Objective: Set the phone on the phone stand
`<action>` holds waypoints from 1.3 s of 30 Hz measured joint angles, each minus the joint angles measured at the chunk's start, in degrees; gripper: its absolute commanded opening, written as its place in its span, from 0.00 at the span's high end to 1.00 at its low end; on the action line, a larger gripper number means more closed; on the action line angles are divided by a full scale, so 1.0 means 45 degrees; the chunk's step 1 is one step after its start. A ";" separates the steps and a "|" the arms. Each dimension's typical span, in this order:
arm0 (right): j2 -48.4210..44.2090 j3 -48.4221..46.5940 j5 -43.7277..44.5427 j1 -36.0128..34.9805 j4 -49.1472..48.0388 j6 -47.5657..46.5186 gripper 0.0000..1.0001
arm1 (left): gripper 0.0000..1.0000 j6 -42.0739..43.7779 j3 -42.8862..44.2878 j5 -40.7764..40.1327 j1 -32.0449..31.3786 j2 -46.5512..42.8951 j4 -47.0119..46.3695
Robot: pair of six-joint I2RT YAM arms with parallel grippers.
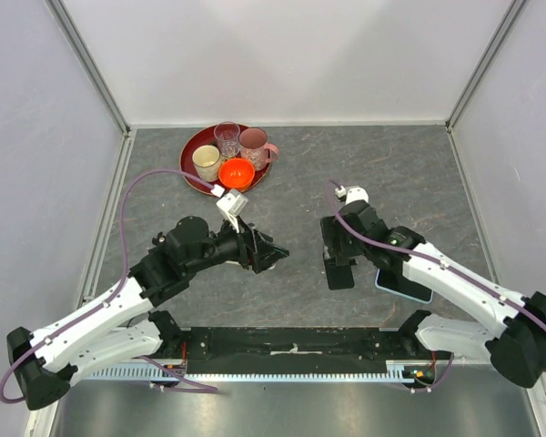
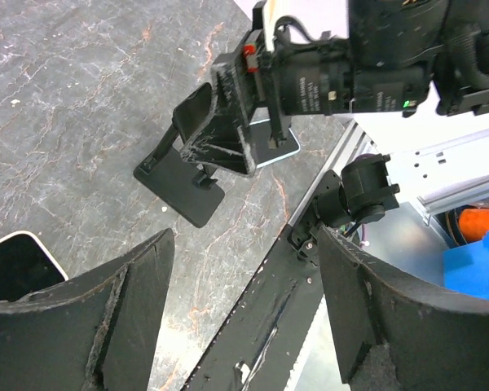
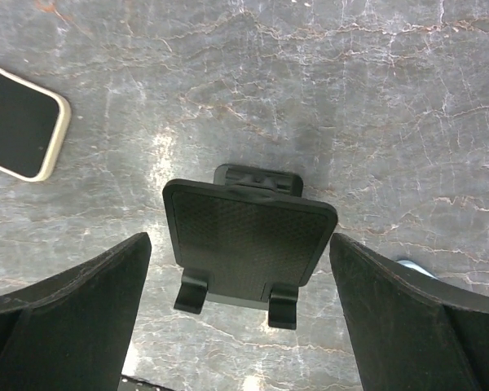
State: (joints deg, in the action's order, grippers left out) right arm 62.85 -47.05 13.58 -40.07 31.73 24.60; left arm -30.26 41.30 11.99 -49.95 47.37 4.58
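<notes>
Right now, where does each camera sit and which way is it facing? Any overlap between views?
Top external: fixed above, behind the bases, looking down on the table; both arms, left gripper, right gripper.
Left wrist: on the left arm, facing across toward the right arm and phone stand; left fingers, open, at bottom.
Right wrist: on the right arm, looking steeply down on the stand; right fingers in both lower corners.
Shared: both wrist views show the stand and a cream-edged phone.
</notes>
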 measured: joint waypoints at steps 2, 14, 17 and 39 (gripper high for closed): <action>0.0461 -0.0097 0.0520 -0.0330 0.0073 0.0010 0.03 | 0.22 -0.0005 -0.0005 -0.0053 0.0000 -0.0282 0.0228; 0.1112 -0.0165 0.2720 -0.0903 -0.0107 0.0481 0.58 | 0.23 -0.0423 -0.0384 -0.0034 0.0000 -0.0962 0.0670; 0.1841 -0.0670 0.3075 -0.0903 -0.0393 0.0495 0.84 | 0.23 -0.0423 -0.0306 0.0024 0.0000 -0.1054 0.0908; 0.9092 -0.7718 0.4925 0.1943 -0.3672 -0.0262 0.71 | 0.25 -0.1141 -0.0471 0.0078 0.0000 -0.2977 0.2492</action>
State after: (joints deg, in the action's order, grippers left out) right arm 103.77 -81.78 35.75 -31.33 15.20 23.42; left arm -35.40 39.18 12.34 -49.95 33.98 15.79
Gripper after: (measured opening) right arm 0.751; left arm 0.750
